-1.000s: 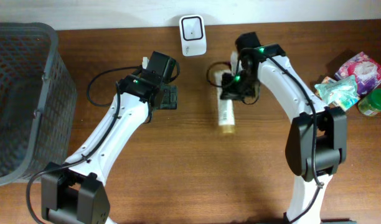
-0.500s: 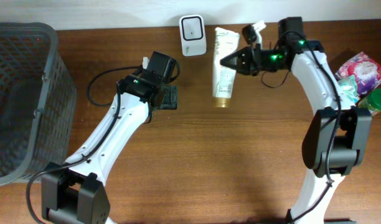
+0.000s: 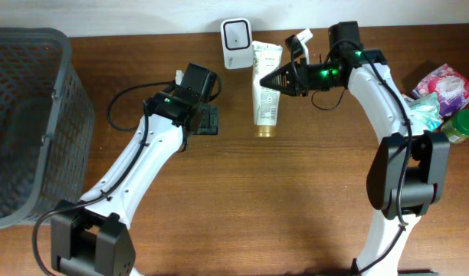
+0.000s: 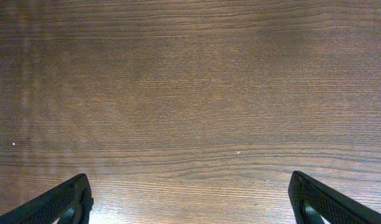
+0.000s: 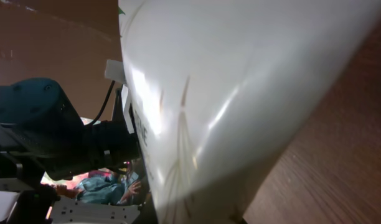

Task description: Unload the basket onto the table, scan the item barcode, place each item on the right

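Note:
The item, a white tube (image 3: pixel 265 88) with a gold cap at its near end, hangs lengthwise just right of the white barcode scanner (image 3: pixel 237 33) at the table's back edge. My right gripper (image 3: pixel 274 79) is shut on the tube's side, reaching in from the right. In the right wrist view the tube (image 5: pixel 228 81) fills most of the frame and hides the fingers. My left gripper (image 3: pixel 208 120) hovers open over bare wood left of the tube, with nothing between its black fingertips (image 4: pixel 60 202).
A dark grey mesh basket (image 3: pixel 27 123) stands at the left edge. Snack packets (image 3: pixel 441 88) and a green-capped bottle (image 3: pixel 460 125) lie at the far right. The right arm's cable loops to the right of the tube.
The right gripper has carried the tube from the table's middle toward the back and then left, close beside the scanner. The left arm has not moved.

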